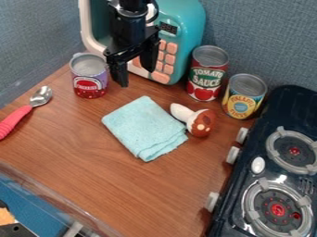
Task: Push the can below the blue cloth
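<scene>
The gripper (136,77) hangs at the upper middle with its two fingers apart and nothing visible between them. Just left of it stands an upright can with a purple and red label (90,78). A light blue cloth (144,127) lies folded on the wooden table, lower in the view than the gripper. A tall red and green can (207,74) and a shorter yellow and blue can (244,97) stand upright at the right, beyond the cloth's upper right side.
A toy mushroom (201,122) lies close to the cloth's right corner. Behind the gripper is a teal toy microwave (190,23). A red-handled spoon (16,119) is at the left, and a dark toy stove (263,150) occupies the right side. The wooden table (123,190) extends below the cloth.
</scene>
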Controlling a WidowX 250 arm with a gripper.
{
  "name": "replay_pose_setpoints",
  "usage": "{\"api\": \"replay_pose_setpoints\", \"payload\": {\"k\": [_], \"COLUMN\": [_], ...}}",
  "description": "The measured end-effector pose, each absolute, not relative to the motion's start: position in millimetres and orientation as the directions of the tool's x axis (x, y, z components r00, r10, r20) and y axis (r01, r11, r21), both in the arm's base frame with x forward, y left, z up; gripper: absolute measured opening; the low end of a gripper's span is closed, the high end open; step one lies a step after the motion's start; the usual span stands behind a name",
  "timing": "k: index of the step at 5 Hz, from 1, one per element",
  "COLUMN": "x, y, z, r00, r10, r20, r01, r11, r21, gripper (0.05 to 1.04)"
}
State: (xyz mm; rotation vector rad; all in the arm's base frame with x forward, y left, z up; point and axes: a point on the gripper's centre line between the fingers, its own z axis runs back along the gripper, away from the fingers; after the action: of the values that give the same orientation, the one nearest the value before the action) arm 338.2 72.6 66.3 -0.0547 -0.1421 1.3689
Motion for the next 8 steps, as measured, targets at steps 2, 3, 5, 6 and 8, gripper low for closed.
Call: {"api": "replay_pose_setpoints", "payload": {"k": [2, 3, 5, 6, 8], "x": [336.9, 335.3, 332.3, 330.4, 332.4], "y": [94.7, 111.3, 144.5, 178.2, 235.2], "z": [59.3, 61.1, 69.2, 81.4, 63.0], "r00": [0.192, 0.23, 0.264, 0.224, 0.086], "r10": [0.981, 0.972, 0.96, 0.964, 0.981], "r20": [0.037, 0.039, 0.091, 0.14, 0.176], "r01": [-0.975, -0.965, -0.953, -0.958, -0.984], "r11": [0.195, 0.233, 0.274, 0.245, 0.111], "r21": [-0.104, -0.119, -0.129, -0.149, -0.139], "gripper": [1.001, 1.001, 1.001, 1.001, 1.001]}}
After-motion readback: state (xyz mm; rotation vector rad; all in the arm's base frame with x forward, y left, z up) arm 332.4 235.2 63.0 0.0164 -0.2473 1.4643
